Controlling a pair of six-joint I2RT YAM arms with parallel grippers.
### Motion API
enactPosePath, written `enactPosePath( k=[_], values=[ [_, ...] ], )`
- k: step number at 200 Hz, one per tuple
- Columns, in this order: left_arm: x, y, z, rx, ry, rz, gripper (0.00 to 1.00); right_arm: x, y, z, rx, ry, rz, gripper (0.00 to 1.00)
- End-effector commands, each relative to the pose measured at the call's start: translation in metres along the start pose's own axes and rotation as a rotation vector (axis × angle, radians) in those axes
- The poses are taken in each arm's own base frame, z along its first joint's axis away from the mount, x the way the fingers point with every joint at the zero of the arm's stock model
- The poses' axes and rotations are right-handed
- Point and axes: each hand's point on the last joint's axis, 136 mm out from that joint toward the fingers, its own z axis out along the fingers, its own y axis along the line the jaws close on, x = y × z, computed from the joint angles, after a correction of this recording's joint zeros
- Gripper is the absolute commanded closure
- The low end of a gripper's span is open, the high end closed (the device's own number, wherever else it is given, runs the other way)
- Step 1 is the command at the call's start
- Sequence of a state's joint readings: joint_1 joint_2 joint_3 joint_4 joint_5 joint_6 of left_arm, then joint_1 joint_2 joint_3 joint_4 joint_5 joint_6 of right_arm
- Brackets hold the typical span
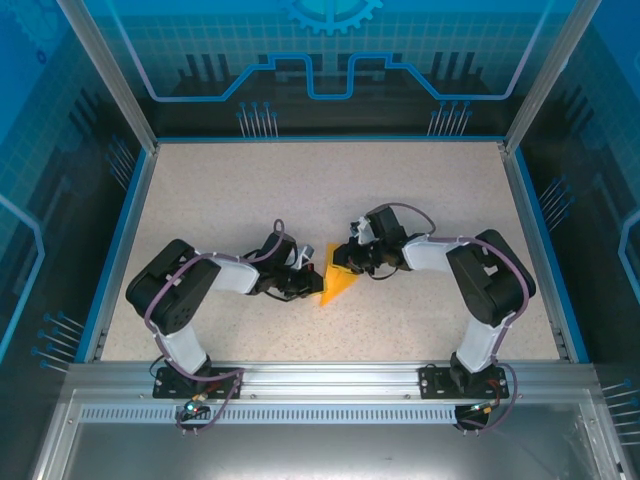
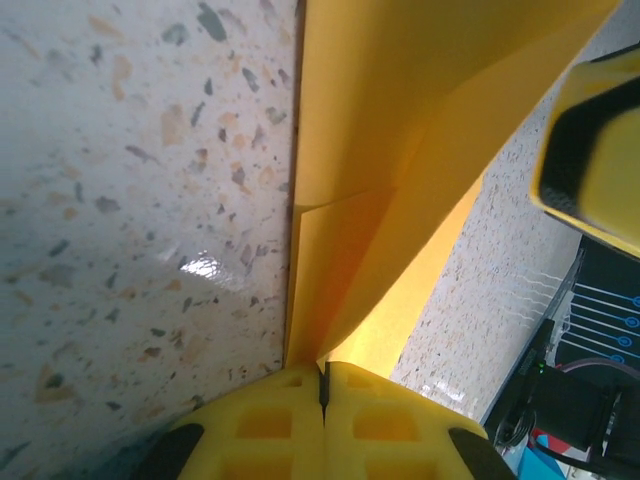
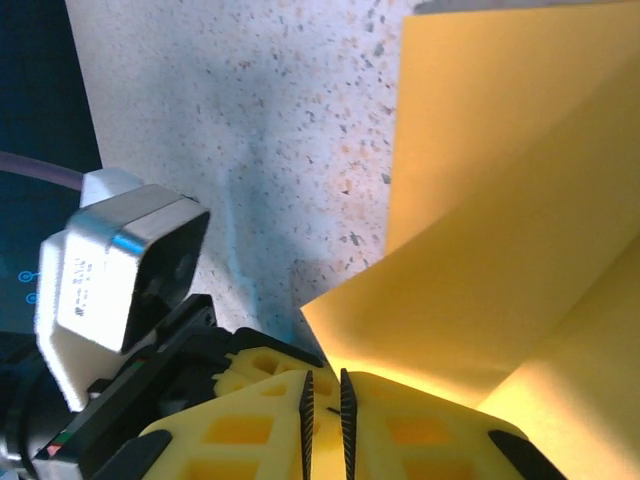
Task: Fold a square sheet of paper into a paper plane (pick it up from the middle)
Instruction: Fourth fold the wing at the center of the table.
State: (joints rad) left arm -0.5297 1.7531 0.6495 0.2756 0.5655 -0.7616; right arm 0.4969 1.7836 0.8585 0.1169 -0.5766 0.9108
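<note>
At the middle of the table [image 1: 250, 200], the left gripper [image 2: 323, 372] is clamped tight on the square sheet of paper [image 1: 338, 285], a folded wedge whose long axis runs diagonally with its tip pointing near-left, while the right gripper [image 3: 322, 400] is still moving near its far edge, jaws part open.

The square sheet of paper [image 2: 400, 150] looked smooth and matt to me; the table [image 2: 130, 200] was speckled, faintly glossy; the fingers [image 2: 270, 435] were matt moulded plastic.
</note>
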Motion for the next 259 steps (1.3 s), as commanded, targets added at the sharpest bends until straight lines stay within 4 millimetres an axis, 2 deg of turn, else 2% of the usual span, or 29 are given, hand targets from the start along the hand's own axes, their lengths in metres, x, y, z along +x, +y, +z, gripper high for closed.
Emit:
enactPosePath(
  k=[1,17,21,57,89,170,184,198,241,259],
  values=[
    [0.002,0.019,0.001,-0.039,0.011,-0.064,1.0,0.003,0.007,0.001,-0.014,0.02,-0.023,0.82],
    [0.003,0.019,0.002,-0.035,0.018,-0.066,1.0,0.007,0.003,0.007,-0.011,0.039,-0.014,0.82],
    [0.003,0.018,0.002,-0.033,0.019,-0.066,1.0,0.0,0.012,0.008,-0.024,0.029,-0.026,0.82],
    [0.006,0.02,0.002,-0.038,0.025,-0.071,1.0,-0.006,0.014,0.017,-0.041,0.035,-0.018,0.82],
    [0.006,0.022,0.003,-0.043,0.028,-0.076,1.0,-0.013,-0.001,0.025,-0.007,0.038,0.016,0.83],
    [0.011,0.029,0.005,-0.054,0.041,-0.109,1.0,-0.019,-0.021,0.034,0.023,0.06,0.038,0.84],
    [0.012,0.03,0.006,-0.056,0.043,-0.118,1.0,-0.02,-0.022,0.032,0.022,0.061,0.042,0.84],
    [0.013,0.034,0.006,-0.066,0.043,-0.134,1.0,-0.023,-0.012,0.026,-0.016,0.052,0.029,0.84],
    [0.013,0.036,0.007,-0.077,0.045,-0.159,1.0,-0.032,0.015,-0.015,-0.041,-0.033,-0.035,0.82],
    [0.013,0.037,0.008,-0.079,0.05,-0.164,1.0,-0.027,0.02,-0.021,-0.043,-0.03,-0.052,0.81]
  ],
)
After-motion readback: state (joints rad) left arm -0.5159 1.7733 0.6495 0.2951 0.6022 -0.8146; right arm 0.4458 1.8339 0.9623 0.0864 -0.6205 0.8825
